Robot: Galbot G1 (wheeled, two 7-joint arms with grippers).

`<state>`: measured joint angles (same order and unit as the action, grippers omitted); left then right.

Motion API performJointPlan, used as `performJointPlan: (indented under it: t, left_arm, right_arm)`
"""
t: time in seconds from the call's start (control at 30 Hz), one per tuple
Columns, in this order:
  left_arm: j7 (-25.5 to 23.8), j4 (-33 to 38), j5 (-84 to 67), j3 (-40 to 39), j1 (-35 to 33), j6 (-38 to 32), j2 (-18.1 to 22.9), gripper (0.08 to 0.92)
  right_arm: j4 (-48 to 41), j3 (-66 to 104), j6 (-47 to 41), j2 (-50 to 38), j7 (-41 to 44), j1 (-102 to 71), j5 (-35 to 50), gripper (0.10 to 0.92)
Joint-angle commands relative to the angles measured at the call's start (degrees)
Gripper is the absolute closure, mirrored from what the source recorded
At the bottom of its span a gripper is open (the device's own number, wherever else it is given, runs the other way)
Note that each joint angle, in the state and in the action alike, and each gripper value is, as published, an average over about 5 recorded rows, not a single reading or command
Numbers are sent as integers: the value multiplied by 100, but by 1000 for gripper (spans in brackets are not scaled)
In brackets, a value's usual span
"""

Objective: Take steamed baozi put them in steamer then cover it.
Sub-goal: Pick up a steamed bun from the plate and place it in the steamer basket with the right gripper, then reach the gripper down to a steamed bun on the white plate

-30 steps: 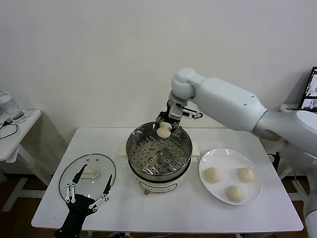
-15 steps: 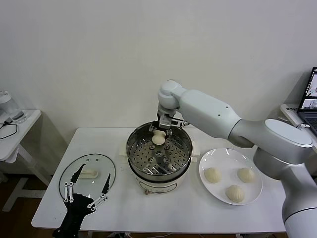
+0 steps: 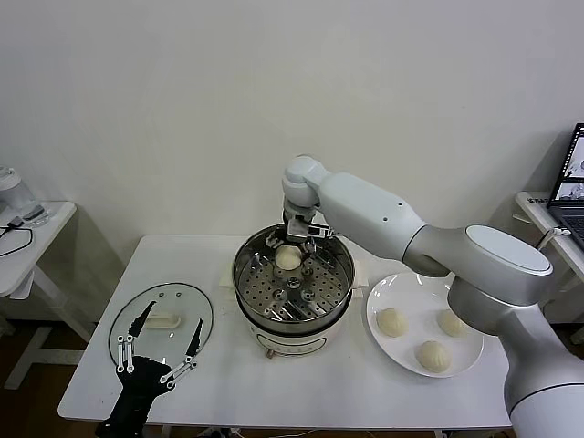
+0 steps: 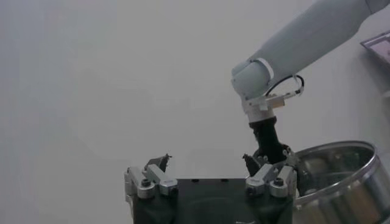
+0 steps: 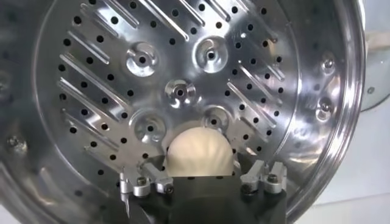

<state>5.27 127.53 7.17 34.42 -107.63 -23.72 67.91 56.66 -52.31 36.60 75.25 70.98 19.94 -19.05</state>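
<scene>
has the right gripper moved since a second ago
Yes. The right gripper has come down and leftward, from the steamer's far rim into the pot, with the baozi.

My right arm (image 3: pixel 392 224) is glossy white, grey toward the shoulder; its gripper (image 3: pixel 294 245) is black with silver fittings. My left gripper (image 3: pixel 157 351) is black with white links. The bun (image 3: pixel 288 258) in the steamer (image 3: pixel 253 301) is cream-white, as are the three buns (image 3: pixel 391 321) on the white plate (image 3: pixel 379 301). The steamer is shiny steel on a cream-white base; its tray (image 5: pixel 183 91) shows rows of round holes and slots. The lid (image 3: pixel 128 321) is clear glass, metal-rimmed, with a cream handle (image 3: pixel 164 320). The table (image 3: pixel 319 383) is white.
</scene>
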Motion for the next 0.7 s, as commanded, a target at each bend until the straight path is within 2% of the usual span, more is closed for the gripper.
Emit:
performJointPlan:
  t: [0.03,0.2,0.33,0.53,0.7]
  left_arm:
    - [0,-9,0,-11,10,24,1,177]
    - [-8,20,-4,-40,40,68,-1,177]
    - [-13,34,-4,-64,43,89,-12,177]
    - [-28,7,-4,-109,68,90,-22,177]
    - [-25,-29,-4,-110,85,75,-20,177]
  right_arm:
    - [799,-68,-1076,-935,321,437,1482,203]
    - [1144,-240,-2796,-2083,235,950,2901,203]
    - [897,-522,-3663,-2733,82,1129,3511,203]
    - [336,-1040,-4184,-3330,-81,849,3863,203]
    - [352,-1392,-4269,-3593,-171,484,3795,203]
